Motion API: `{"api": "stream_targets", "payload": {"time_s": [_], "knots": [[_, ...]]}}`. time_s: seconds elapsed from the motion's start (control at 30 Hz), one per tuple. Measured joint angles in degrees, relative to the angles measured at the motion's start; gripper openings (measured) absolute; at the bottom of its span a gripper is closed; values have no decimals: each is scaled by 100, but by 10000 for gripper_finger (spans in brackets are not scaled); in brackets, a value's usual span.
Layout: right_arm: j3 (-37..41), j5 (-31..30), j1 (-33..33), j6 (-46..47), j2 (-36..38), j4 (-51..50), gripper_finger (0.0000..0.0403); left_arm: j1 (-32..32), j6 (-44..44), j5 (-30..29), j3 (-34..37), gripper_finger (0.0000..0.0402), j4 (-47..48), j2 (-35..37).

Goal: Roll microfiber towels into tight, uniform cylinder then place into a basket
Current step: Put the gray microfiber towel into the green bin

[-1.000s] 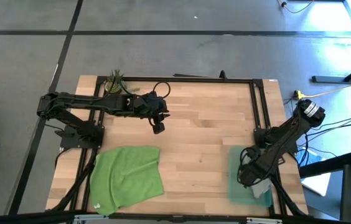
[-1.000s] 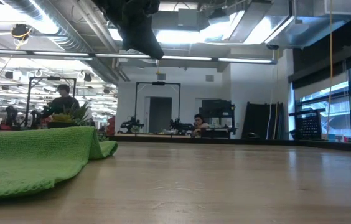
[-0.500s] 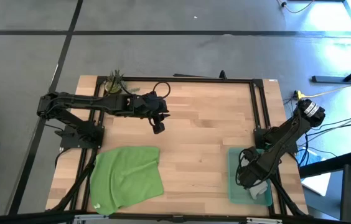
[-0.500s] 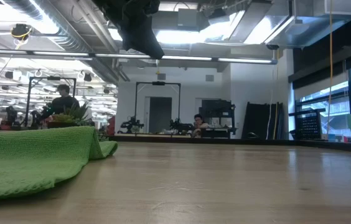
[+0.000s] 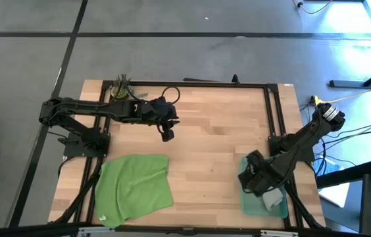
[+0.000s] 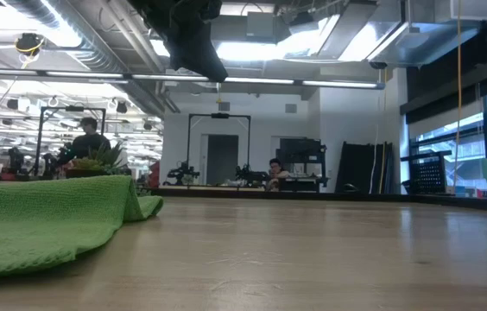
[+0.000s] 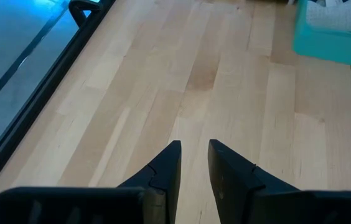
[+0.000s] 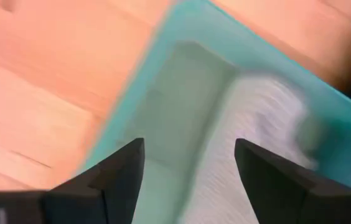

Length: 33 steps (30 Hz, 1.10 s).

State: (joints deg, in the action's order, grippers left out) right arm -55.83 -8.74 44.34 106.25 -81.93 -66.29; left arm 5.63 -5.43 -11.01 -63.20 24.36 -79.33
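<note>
The light grey towel [image 8: 250, 130], rolled up, lies inside the teal basket [image 5: 246, 197] at the table's near right, along its right wall. My right gripper [image 8: 188, 165] hangs open above the basket's left part, pointing down, with nothing between its fingers. The green towel [image 5: 135, 186] lies spread flat at the near left, its far edge slightly rumpled [image 6: 131, 194]. My left gripper [image 7: 194, 152] hovers open and empty over bare wood at the far left, well away from both towels. The left wrist view also shows the basket [image 7: 331, 40].
A small potted plant [image 5: 121, 87] stands at the table's far left corner. A black frame rail [image 5: 274, 118] runs along the table's far and right edges. Bare wood [image 5: 212, 151] lies between the green towel and the basket.
My right gripper has risen and moved a little toward the table's left and far side over the basket, tipping until it points straight down. Its fingers have stayed open. The grey towel stays in the basket.
</note>
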Motion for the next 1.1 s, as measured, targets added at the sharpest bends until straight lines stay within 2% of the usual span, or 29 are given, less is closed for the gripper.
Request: {"api": "stream_targets", "payload": {"time_s": [0.1,0.23,0.6,0.73,1.0,1.1], "knots": [[344,-25,-77,-175,-3,397,251,0,0,0,0,76,0,0],[691,76,-96,-150,-4,395,251,0,2,0,0,76,2,0],[1089,47,-175,-222,-4,1212,251,0,7,0,0,76,2,0],[1039,167,-175,-263,-4,751,251,0,7,-1,0,76,1,0],[994,880,-175,-156,-2,-210,251,-1,7,-1,0,76,0,0],[850,886,-181,-154,0,-491,251,0,4,-2,0,76,0,0]]}}
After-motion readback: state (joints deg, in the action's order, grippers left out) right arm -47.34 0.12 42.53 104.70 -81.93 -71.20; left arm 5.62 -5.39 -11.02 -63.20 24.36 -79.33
